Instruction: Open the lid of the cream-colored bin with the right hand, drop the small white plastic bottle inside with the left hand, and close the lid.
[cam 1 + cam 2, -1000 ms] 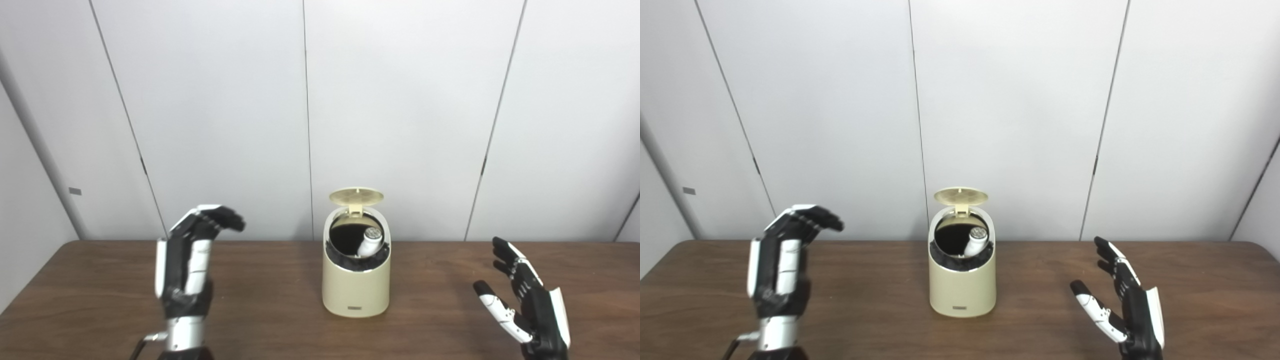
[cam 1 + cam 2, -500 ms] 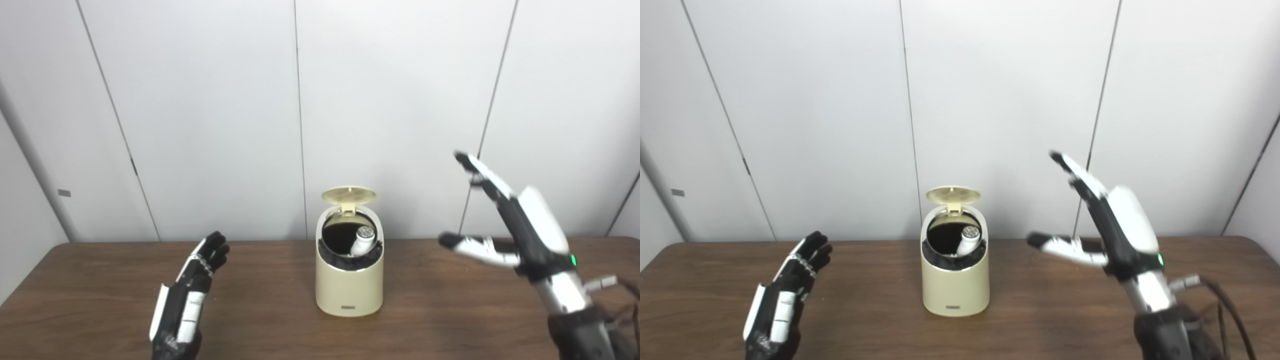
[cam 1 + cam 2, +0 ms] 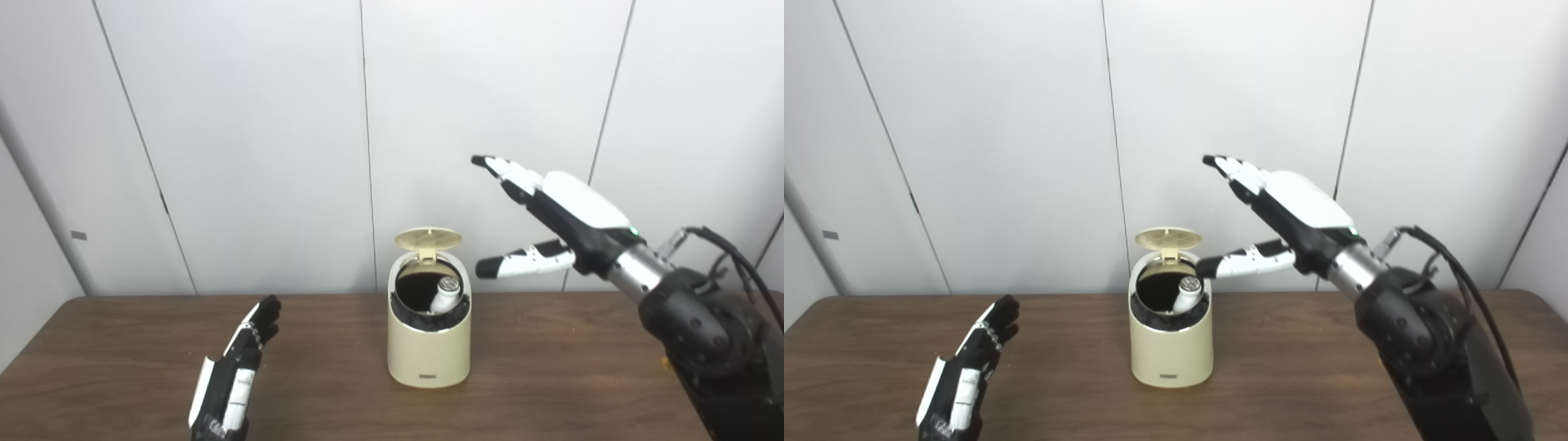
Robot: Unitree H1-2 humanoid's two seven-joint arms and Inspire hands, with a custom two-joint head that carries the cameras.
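Since half a second ago the right hand (image 3: 560, 208) has swung in from the right and risen, now hanging above and to the right of the bin's raised lid (image 3: 428, 238), not touching it; fingers spread wide, thumb pointing left toward the bin, holding nothing. Left hand (image 3: 236, 376) has come down: low at near left over the counter (image 3: 122, 355), fingers straight and apart, empty, well apart from the bin. Cream-colored bin (image 3: 429, 352) stands mid-counter, unmoved, lid tipped up and back on its far hinge, mouth fully exposed. Small white plastic bottle (image 3: 443, 295) is already inside, leaning against the right side of the dark liner, cap end up and poking near the rim. So judging by layout: open done, drop done, only closing left. Right hand looks staged for that — next move likely needs it to come down over the far edge of the lid and push it forward and down. Risk: bottle's top sits high in the mouth, so it may block the lid from seating; a hard push from the side could also slide or tip the light bin. Cannot tell whether the lid latches.
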